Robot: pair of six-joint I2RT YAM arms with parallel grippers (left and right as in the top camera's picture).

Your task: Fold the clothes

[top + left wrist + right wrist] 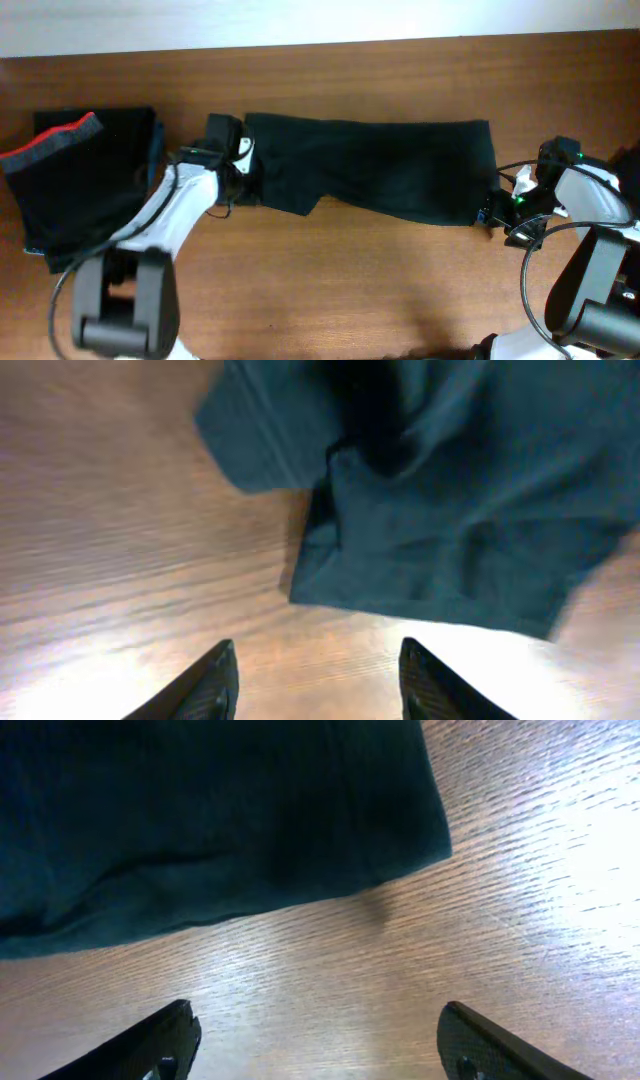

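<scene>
Dark garment lies spread in a long band across the middle of the table, one arm at each end of it; off to the left, apart from the band, a folded pile with a red waistband sits near the table's edge. The left fingers are parted with nothing between them but bare wood, and the cloth's rumpled left end lies just ahead of their tips; the right fingers are spread wide and likewise empty, with the right-hand corner of the cloth just in front of them. From where I stand the fabric looks soft, thin and light; it will likely sag and drag rather than hold a shape, and it should not slip much on the wood grain; nothing about it seems fragile. I would take it by the corners or along a hemmed edge, pinching low against the table, since a hold in the middle would only bunch it. The left end is layered and creased, so a pinch there may catch one layer and leave another; the right end lies flatter, its edge clean against the wood. Open room is plentiful in front of the band, toward the robot; behind it runs a narrower strip of table; the pile on the left limits how far that arm can sweep outward.
</scene>
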